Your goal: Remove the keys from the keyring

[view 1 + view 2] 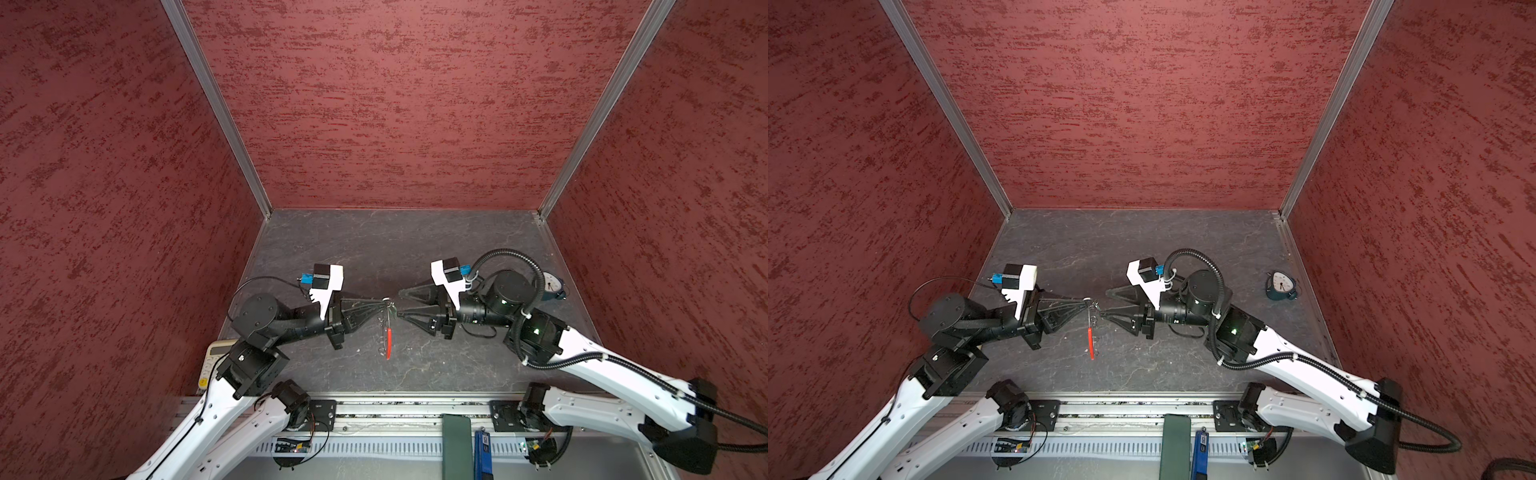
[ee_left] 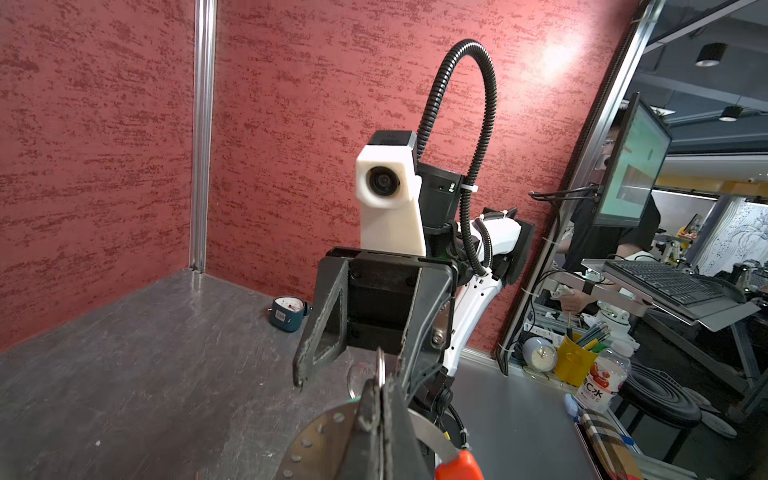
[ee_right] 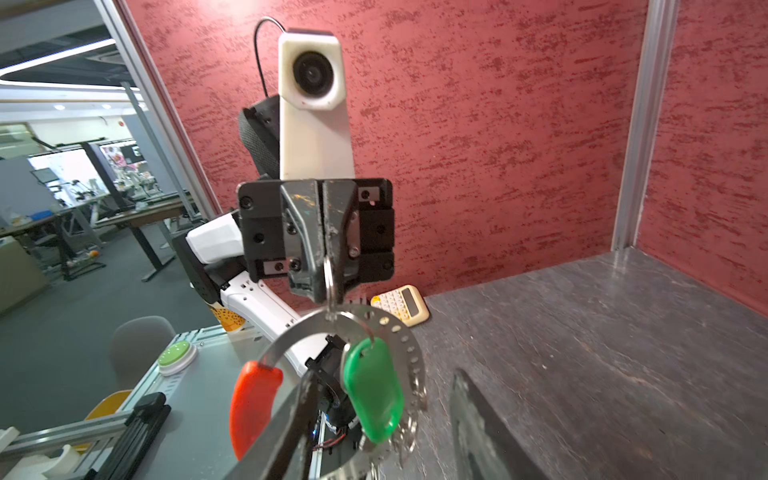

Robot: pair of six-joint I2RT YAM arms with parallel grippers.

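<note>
A: Where is the keyring [image 3: 400,333]?
B: Hanging in the air from the left gripper [image 1: 384,300], which is clamped shut on its top; the right gripper [image 1: 399,303] gapes open just beside it
A: Where to hold?
B: The green key [image 3: 374,395], by its flat faces, I judge: light, slick plastic, free to swing

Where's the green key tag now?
In the right wrist view, the green oblong plastic key tag hangs mid-table from the metal keyring pinched by the left gripper, beside its red sleeve.
</note>
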